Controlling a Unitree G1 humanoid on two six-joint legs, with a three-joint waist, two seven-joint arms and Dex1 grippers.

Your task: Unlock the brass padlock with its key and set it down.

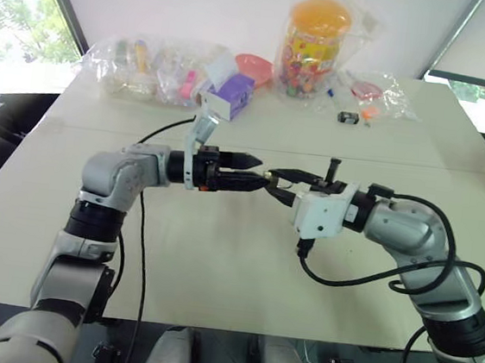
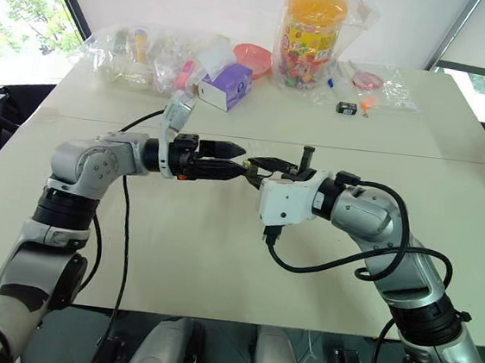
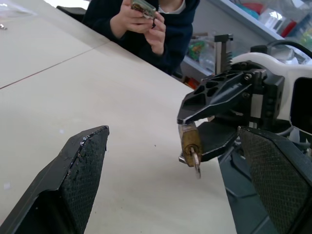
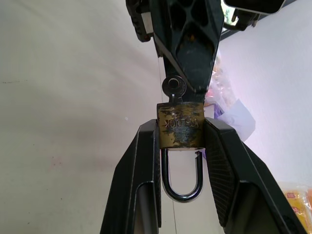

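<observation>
Clamped between the two fingers of my right gripper is the brass padlock, body squeezed on both sides, with its silver shackle hanging back toward my wrist and, as far as I can see, sprung open. Sticking out of the far end of the padlock is the key, already in the keyhole. My left gripper faces it with its fingers spread wide, the key lying in the gap between them but touching neither.

So I judge the task past halfway: padlock held off the table, key in place, the turn has been made and the shackle has sprung, but nothing has been set down. What is left is for me to lower the padlock.

My right wrist view gives me the shackle and the lettering on the body; my left wrist view gives the key's hanging end and a person seated beyond the table holding something. From the head views I see bags and a jar well beyond both grippers
</observation>
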